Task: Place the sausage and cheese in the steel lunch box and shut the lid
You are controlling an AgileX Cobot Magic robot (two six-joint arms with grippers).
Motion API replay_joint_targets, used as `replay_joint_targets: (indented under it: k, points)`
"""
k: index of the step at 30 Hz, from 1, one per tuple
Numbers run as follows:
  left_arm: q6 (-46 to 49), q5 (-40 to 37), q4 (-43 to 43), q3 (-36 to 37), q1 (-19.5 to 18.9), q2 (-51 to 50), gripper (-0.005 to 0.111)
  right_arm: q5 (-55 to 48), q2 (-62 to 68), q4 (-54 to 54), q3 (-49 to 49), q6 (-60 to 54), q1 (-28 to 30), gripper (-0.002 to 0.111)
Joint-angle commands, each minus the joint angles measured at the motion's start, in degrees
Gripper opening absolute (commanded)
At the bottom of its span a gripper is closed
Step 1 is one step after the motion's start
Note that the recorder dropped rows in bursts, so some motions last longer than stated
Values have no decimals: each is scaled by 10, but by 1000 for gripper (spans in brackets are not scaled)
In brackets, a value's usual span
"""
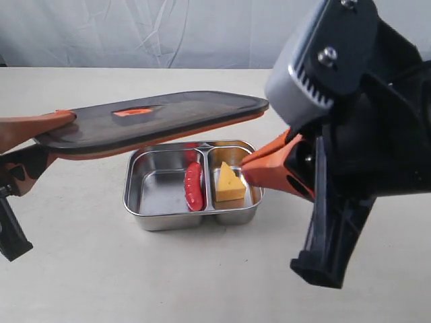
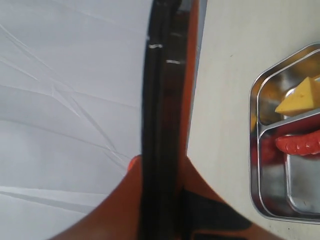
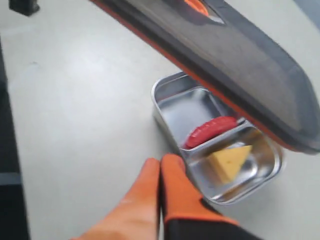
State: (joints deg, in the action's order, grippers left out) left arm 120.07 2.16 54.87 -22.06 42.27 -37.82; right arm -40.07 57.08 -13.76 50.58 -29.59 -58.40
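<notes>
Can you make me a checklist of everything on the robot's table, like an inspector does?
Surface: plain beige table.
Job's things: steel lunch box open; sausage in its large compartment, against the divider; cheese in the small compartment; lid in the air above the box, tilted, not on yet.
Clutter: nothing seen.
Grippers: left gripper clamped on one end of the lid; right gripper shut, holding nothing, close to the box's cheese end.
Cables: nothing seen.
Surroundings: wrinkled pale cloth behind the table.
</notes>
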Motion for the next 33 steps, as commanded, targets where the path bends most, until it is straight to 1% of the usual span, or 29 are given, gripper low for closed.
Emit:
replay_joint_targets:
  k: [1,4,5,6,7,9,10,11,12,13,14,15,16,19,22,24,26,29,31,33]
  points:
    - [1,4,16,-1,2,11,0,30,-19,225,1,98,-60,-1]
    - [1,4,16,-1,2,11,0,25,-6,364,1,174,-105,-1]
    - [1,4,16,-1,2,11,0,17,3,395,1,190,-121,-1]
    - [1,7,16,-1,2,11,0,5,24,423,1,199,-152,0]
    - [1,8,17,-1,2,11,0,4,38,426,1,203,-166,3]
    - [1,8,20,-1,2,11,0,9,69,439,1,205,-199,25]
    - [1,8,20,-1,2,11,0,10,83,476,1,219,-213,48]
    - [1,9,20,-1,2,11,0,10,86,506,1,252,-217,63]
    - [1,14,20,-1,2,11,0,4,89,549,1,344,-217,80]
    - [1,19,23,-1,2,11,0,-10,89,571,1,389,-217,84]
    - [1,31,28,-1,2,11,0,-56,87,584,7,439,-217,85]
    - [1,43,38,-1,2,11,0,-99,87,572,22,448,-217,85]
    - [1,45,37,-1,2,11,0,-117,87,559,31,448,-217,85]
    - [1,42,37,-1,2,1,0,-109,87,496,63,446,-217,85]
    - [1,40,37,-1,2,-14,0,-114,87,480,84,446,-217,85]
    - [1,40,36,-1,2,-20,0,-129,87,472,92,445,-217,80]
    - [1,38,35,-1,2,-23,0,-141,87,467,95,433,-217,70]
    - [1,16,35,-1,2,-23,0,-131,87,474,95,402,-217,57]
    - [1,2,34,-1,2,-23,0,-117,89,490,95,388,-217,56]
    - [1,-2,33,-1,2,-23,0,-106,91,510,96,388,-217,60]
